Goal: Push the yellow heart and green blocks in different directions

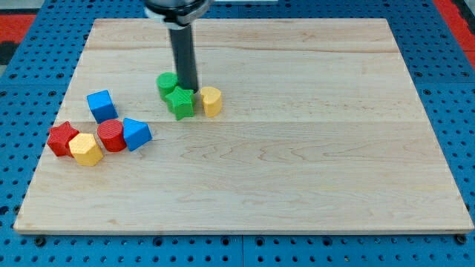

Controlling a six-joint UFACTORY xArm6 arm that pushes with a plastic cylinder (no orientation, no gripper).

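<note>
My tip (188, 90) — a bare rod, no hand to spread or pinch — sits wedged behind the cluster: green star (180, 102) just below, green round block (168, 84) touching left, yellow heart (211, 101) lower-right — splitting needs sideways strokes.

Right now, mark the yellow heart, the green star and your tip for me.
yellow heart (211, 101), camera view, middle of its top face.
green star (180, 101), camera view, centre of its top face.
my tip (188, 90), camera view, the rod's very end.

My tip (188, 90) touching green star (180, 101), beside yellow heart (211, 101).
</note>
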